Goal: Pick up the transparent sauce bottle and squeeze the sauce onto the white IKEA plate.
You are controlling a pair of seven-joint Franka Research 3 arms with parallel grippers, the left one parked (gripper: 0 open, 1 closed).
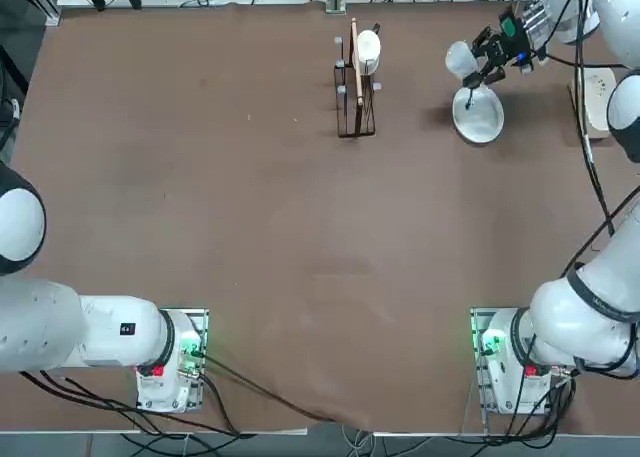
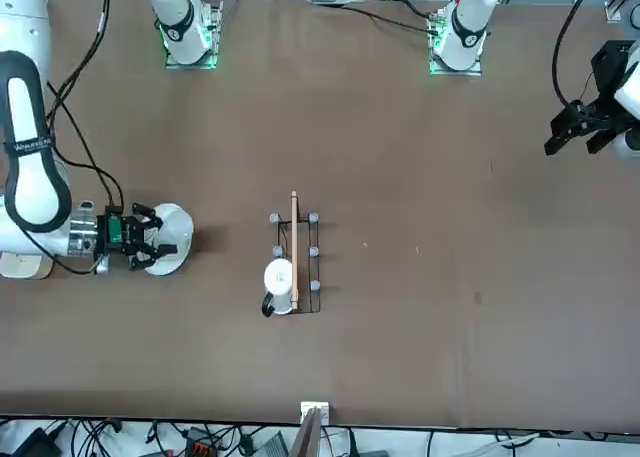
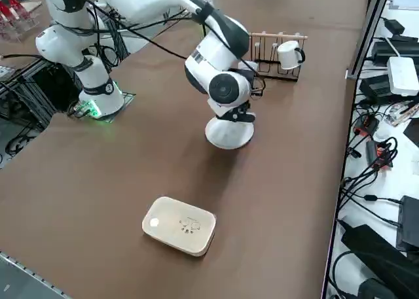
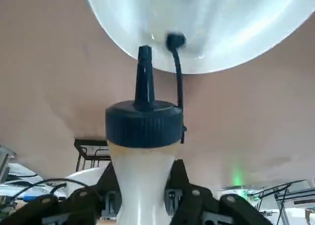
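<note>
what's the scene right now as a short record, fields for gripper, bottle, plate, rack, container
right gripper: shut on the sauce bottle, over the plate
sauce bottle: blue cap, nozzle toward the plate
plate: white, round, on the table
rack: dark wire, white mug on it
mug: white, dark handle
container: cream, rounded, on the table

right pincer (image 4: 145, 200) clamped at bent arm's (image 3: 222, 44) end
</note>
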